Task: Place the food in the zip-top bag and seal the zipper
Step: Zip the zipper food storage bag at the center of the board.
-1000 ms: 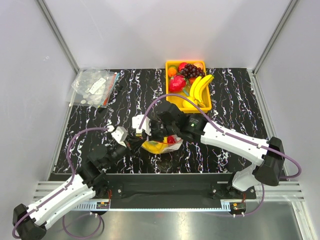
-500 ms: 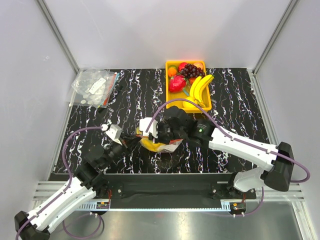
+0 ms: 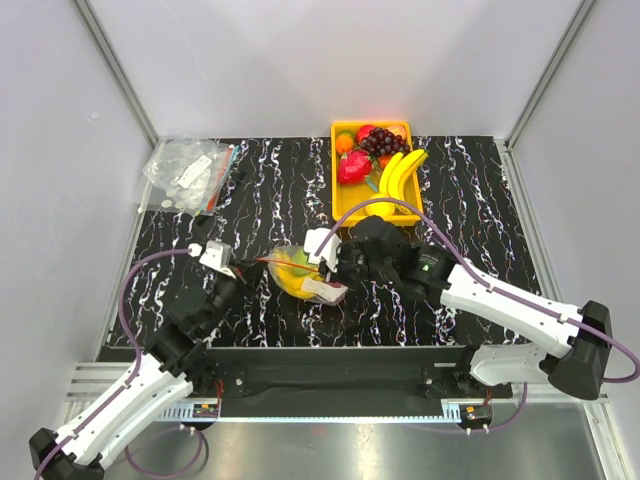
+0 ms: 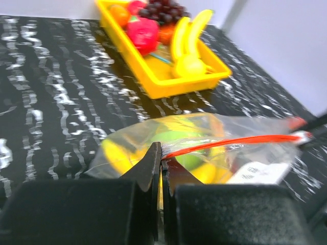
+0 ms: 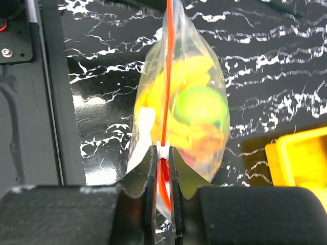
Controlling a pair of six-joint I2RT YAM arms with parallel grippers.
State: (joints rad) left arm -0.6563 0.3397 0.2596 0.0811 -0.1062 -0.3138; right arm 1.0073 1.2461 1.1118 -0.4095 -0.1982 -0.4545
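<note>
Left pincer point(image 4: 161, 157) pressed shut on one end of the zipper point(image 4: 230, 141). Right pincer point(image 5: 162, 153) pinches the same strip. The zip-top bag point(image 5: 194, 117) holds fruit, just beside the yellow tray point(image 5: 296, 153).

Bright, even light; glare on the glossy table point(image 5: 97, 102); left wrist view blurred.

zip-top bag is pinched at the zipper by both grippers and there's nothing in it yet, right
Not quite. The left gripper and right gripper do pinch the zipper, but the zip-top bag is not empty: the right wrist view shows yellow and green food already inside it.
</note>
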